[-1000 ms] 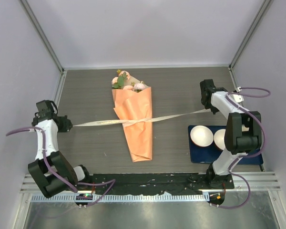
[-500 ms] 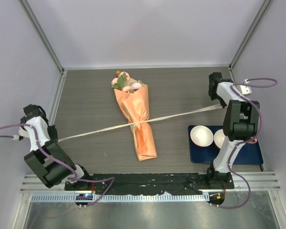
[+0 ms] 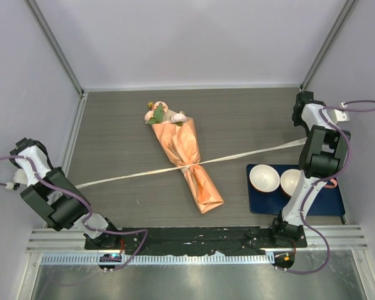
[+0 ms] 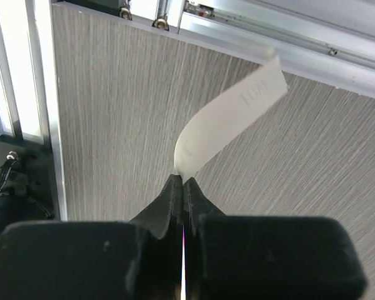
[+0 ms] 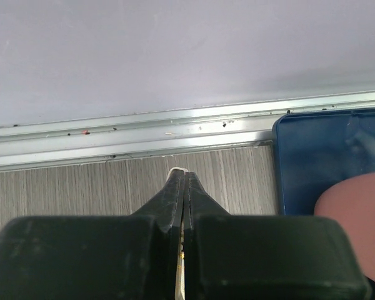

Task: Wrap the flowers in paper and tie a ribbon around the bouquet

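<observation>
The bouquet [image 3: 190,159] lies slantwise mid-table: an orange paper [image 3: 203,187] cone with the pink flowers [image 3: 165,116] and green leaves at its far wide end. The cream ribbon [image 3: 250,152] crosses its pinched middle and stretches taut to both sides. Near the left table edge my left gripper [image 4: 182,181] is shut on the ribbon [image 4: 231,122], whose free end curls up past the fingertips. By the right wall my right gripper [image 5: 184,174] is shut on the ribbon's other end [image 5: 177,170]; only a sliver of it shows there.
Two white bowls [image 3: 264,178] [image 3: 294,182] sit on a dark blue mat [image 3: 325,201] at the right front, just beneath the right arm. Aluminium rails and grey walls close in the table on the left, right and back. The mat [image 5: 325,156] lies close to my right fingers.
Both arms have moved outward, drawing the ribbon tight. The paper is cinched narrower at the ribbon, and the bouquet has turned, its narrow end swinging right and nearer.
</observation>
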`<state>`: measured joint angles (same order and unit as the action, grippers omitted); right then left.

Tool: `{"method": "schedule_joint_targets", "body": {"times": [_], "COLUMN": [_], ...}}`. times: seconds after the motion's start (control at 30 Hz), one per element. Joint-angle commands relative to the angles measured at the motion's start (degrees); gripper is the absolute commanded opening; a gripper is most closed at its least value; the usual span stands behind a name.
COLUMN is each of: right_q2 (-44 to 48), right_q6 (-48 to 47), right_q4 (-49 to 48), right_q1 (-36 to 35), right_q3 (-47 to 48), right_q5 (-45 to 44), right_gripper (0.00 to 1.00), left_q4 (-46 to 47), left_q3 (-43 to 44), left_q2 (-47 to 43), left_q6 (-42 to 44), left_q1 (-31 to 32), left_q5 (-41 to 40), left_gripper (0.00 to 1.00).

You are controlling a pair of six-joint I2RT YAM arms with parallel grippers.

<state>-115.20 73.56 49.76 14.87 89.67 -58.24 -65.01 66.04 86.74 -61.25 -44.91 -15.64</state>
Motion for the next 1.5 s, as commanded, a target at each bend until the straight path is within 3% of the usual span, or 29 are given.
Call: {"method": "schedule_joint_targets", "body": {"times": [0.0,0.23,0.37,0.6,0.73,0.77,0.8,0.83,0.9,0.93,0.97,1.0,1.1,1.2,1.27,1.37,1.43,1.47], "right_q2": [-1.69,-3.19,-3.46,-2.05,1.81,3.04,5.31,6.12,8.13,8.84,9.37,9.81,12.71,20.43,26.67,33.26,35.64,37.57], "right_q6": [-1.22,-2.80,-3.51,-11.85,-15.63,-17.55,-21.66,-23.10,-27.74,-28.81,-31.17,-33.37,-37.43,-40.16,-37.01,-27.38,-23.48,-20.59], "right_q4": [-6.69,-9.24,-9.50,-13.72,-13.46,-16.24,-17.66,-17.94,-15.93,-14.18,-12.68,-11.19,-6.70,-7.74,-9.41,-15.89,-17.57,-18.55], "right_q1": [4.28,8.24,7.90,-3.52,-7.92,-9.15,-9.94,-10.56,-11.88,-12.32,-12.67,-13.46,-16.70,-21.96,-24.88,-28.93,-31.90,-32.45], "right_q3": [4.46,5.08,5.61,5.69,4.56,2.29,1.40,1.13,2.17,2.96,3.06,3.14,0.87,-8.08,-15.72,-26.54,-30.75,-32.17], "right_q5": [-8.92,-6.62,-6.01,-9.35,-4.19,-1.99,-0.14,4.58,9.96,12.07,20.10,22.36,31.77,42.73,49.33,64.27,64.22,64.04], "right_gripper": [0.00,0.00,0.00,0.00,0.01,0.03,0.11,0.32,0.58,0.85,0.92,0.93,0.94,0.95,0.94,0.95,0.94,0.95], "left_q4": [4.37,1.73,4.63,12.11,16.05,17.02,17.55,15.46,14.74,14.30,13.78,13.34,12.98,15.43,17.54,23.61,24.49,24.58], "left_q3": [5.06,8.93,6.74,3.47,4.71,4.45,4.45,5.14,5.16,4.80,4.19,3.57,0.41,-4.15,-8.62,-14.33,-16.81,-19.00], "left_q2": [0.01,2.38,1.77,-0.35,1.58,1.85,2.03,2.38,1.33,-0.59,-1.39,-2.53,-6.57,-9.83,-11.76,-14.05,-15.72,-15.90], "left_q6": [-0.89,-1.15,0.08,3.42,8.43,8.95,11.05,11.59,13.43,13.96,14.23,14.06,13.53,11.52,5.73,-5.43,-12.37,-17.79], "left_q1": [-4.40,-6.77,-6.25,5.87,9.92,9.92,10.01,11.06,12.73,15.61,17.29,19.13,26.78,36.09,43.82,55.69,60.87,61.77], "left_q5": [-11.78,-15.21,-12.32,-5.03,4.89,7.53,9.90,10.27,10.10,10.36,11.06,11.33,15.19,24.06,29.49,29.97,26.64,25.93], "left_gripper": [0.00,0.00,0.00,0.00,0.00,0.02,0.09,0.25,0.45,0.59,0.61,0.67,0.69,0.69,0.69,0.71,0.79,0.89]}}
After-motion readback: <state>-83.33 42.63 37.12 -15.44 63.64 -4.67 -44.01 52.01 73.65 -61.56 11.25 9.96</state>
